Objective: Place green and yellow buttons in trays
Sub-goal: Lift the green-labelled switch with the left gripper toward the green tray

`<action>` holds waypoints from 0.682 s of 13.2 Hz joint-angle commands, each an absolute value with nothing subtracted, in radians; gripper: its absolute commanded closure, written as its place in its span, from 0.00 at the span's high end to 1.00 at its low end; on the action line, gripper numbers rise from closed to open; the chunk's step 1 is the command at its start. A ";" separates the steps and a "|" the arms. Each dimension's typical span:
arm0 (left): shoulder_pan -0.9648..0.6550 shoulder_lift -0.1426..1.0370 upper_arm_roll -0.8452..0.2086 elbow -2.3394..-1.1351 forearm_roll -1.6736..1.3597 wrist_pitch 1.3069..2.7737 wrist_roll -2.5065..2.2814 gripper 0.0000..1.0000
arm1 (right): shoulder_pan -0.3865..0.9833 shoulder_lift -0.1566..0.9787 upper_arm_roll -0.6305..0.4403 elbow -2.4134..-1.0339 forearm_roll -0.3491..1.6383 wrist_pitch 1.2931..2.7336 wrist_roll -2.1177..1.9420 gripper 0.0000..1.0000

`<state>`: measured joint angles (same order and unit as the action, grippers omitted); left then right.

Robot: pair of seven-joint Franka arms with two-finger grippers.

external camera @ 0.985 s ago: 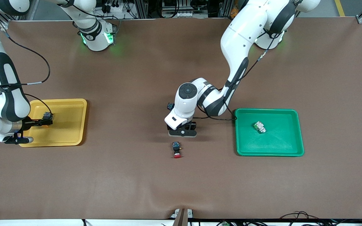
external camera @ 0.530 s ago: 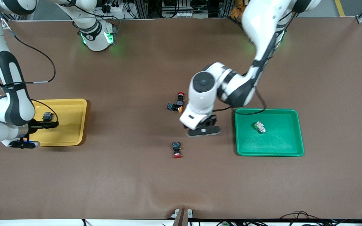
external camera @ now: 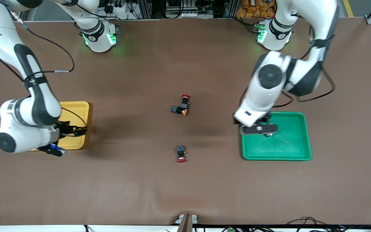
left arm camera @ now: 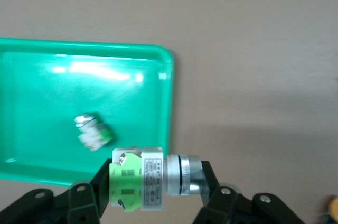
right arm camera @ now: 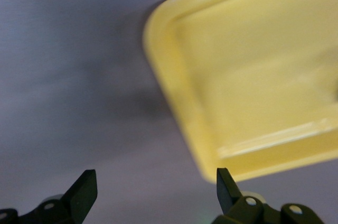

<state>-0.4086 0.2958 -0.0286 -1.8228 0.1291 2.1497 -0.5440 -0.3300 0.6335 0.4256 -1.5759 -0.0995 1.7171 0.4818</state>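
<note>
Fingers of our left gripper (left arm camera: 153, 195) clamp a green push-button switch (left arm camera: 150, 179) across its stiff, light body, over the green tray (external camera: 298, 151) at its 10 o'clock corner. Our right gripper (right arm camera: 156, 184) hangs empty and spread, over the yellow tray (external camera: 79, 108) edge.

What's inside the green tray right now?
One green button lies in the green tray. The left gripper holds a second green button over the tray's rim. In the front view the gripper covers most of the lying button.

Glossy plastic green tray (left arm camera: 84, 102), glossy yellow tray (right arm camera: 253, 76), matt brown table (external camera: 185, 187)
</note>
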 commanded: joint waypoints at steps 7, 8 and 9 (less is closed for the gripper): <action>-0.187 0.221 -0.041 -2.019 0.130 2.169 -0.420 0.00 | -0.100 0.624 0.522 -1.575 -0.103 1.762 1.234 1.00; -0.178 0.232 -0.040 -2.022 0.129 2.169 -0.419 0.00 | -0.066 0.624 0.522 -1.575 -0.103 1.772 1.324 1.00; -0.161 0.245 -0.040 -2.023 0.130 2.171 -0.419 0.00 | -0.033 0.626 0.522 -1.575 -0.103 1.779 1.420 1.00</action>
<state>-0.1805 0.2407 -0.0295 -2.0039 0.1292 2.1560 -0.4237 -0.0755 0.6325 0.5268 -1.5747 -0.0997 1.7695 1.2781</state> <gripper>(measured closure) 0.317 0.000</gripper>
